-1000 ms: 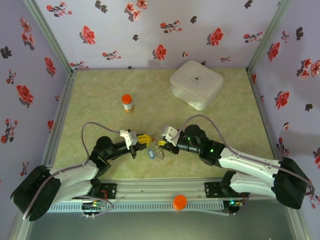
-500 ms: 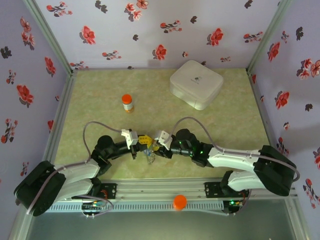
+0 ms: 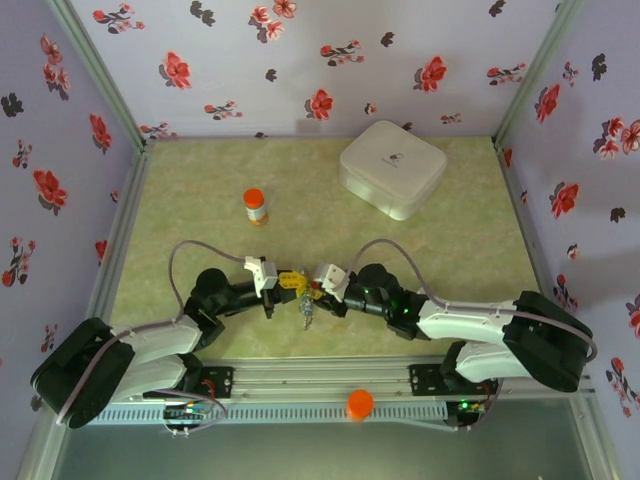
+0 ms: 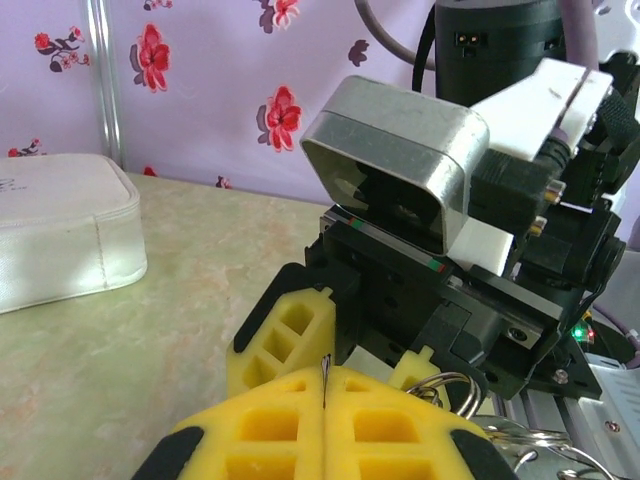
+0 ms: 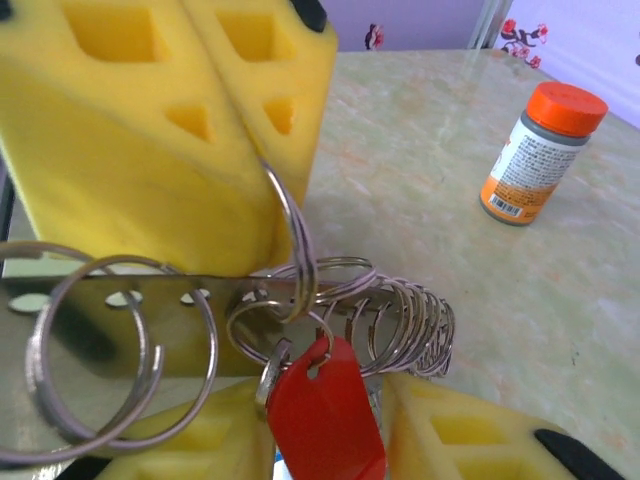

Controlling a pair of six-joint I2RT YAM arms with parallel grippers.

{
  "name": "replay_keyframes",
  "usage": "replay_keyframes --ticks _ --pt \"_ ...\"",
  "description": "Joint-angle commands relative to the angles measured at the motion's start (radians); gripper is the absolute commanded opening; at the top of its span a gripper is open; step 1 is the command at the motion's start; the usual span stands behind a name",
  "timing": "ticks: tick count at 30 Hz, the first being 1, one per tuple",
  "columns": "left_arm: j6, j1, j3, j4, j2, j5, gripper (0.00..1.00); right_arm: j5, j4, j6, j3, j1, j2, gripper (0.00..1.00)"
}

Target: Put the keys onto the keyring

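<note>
L end effector (image 4: 324, 392) is clenched: its two blocky yellow pads (image 4: 260, 430) meet flat, w/ a thin silver wire keyring (image 5: 292, 235) nipped in the seam btwn them. Prob. reason: a pinch at one spot holds the loop upright & steady over the pale green marbled surface (image 3: 180, 200), so the rest hangs free for the other arm to work on. A small orange-capped bottle (image 3: 256, 206) stands well apart on the far side, out of the way.

Below the pads the keyring runs down into the bunch of keys (image 3: 307, 310). It has a tight coil of small silver split rings (image 5: 405, 322), two bigger loose rings (image 5: 120, 350) to one side & a flat metal blade w/ holes (image 5: 150, 293) lying across. A key w/ a red plastic head (image 5: 322, 420) dangles lowest. So some keys look to be on already; can't tell how many, or whether the flat blade is threaded. In the top view the bunch hangs btwn the two arms near the front edge; can't tell if it touches the surface.

R end effector (image 3: 317, 288) faces the L one nose to nose, jaws part-way apart w/ the red head btwn its own yellow pads (image 5: 460, 435). Can't tell if they pinch it or only flank it. Judged aim: steady or turn that key against the held ring. A white rounded-square case (image 3: 392, 168) sits at the back R, not involved
</note>
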Motion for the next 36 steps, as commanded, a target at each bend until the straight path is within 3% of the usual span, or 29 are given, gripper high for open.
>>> replay_keyframes --ticks 1,6,14,22,29,30,32,36 --pt "-0.024 0.007 0.033 0.070 -0.002 0.026 0.00 0.023 0.093 -0.037 -0.016 0.005 0.009 0.27" --pt "-0.015 0.008 0.027 0.053 -0.012 0.024 0.00 0.012 0.082 -0.045 -0.016 0.005 -0.022 0.15" --pt "-0.005 0.007 0.029 0.049 0.002 0.021 0.00 0.041 -0.083 -0.085 0.012 0.005 -0.134 0.02" --pt "0.021 0.007 0.031 -0.040 -0.018 0.027 0.00 0.051 -0.397 -0.226 0.138 0.005 -0.216 0.00" --pt "0.084 0.007 0.053 -0.174 -0.047 0.013 0.00 0.036 -0.525 -0.262 0.198 0.004 -0.244 0.00" --pt "0.083 0.007 0.053 -0.175 -0.045 0.006 0.03 0.036 -0.530 -0.262 0.202 0.004 -0.242 0.00" --pt "0.079 0.007 0.050 -0.174 -0.043 -0.009 0.29 0.041 -0.543 -0.265 0.215 0.005 -0.238 0.00" --pt "0.063 0.007 0.021 -0.176 -0.087 -0.086 0.59 0.063 -0.581 -0.269 0.242 0.004 -0.224 0.00"
